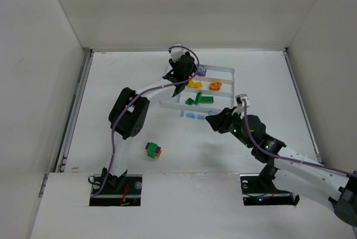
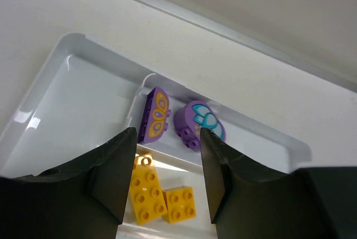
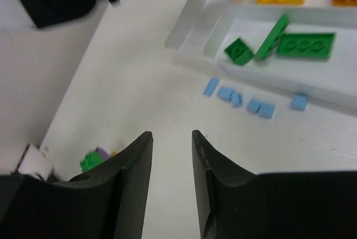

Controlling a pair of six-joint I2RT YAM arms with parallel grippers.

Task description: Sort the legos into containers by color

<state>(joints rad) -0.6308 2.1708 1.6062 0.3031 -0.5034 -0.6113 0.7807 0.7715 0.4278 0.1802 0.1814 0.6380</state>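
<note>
The left tool hangs open and empty over purple legos in the tray; the right tool, narrowly parted and empty, should widen before straddling one pale blue brick beside the tray.

**Bright, even light; one soft view**

Diffuse white light floods the table from above, leaving only faint, soft-edged shadows on it. In the left wrist view, glare streaks the tray along its left wall, and detail is crisp. The right wrist view is blurred throughout, and the pale blue bricks smear beside the tray's near edge.
</note>
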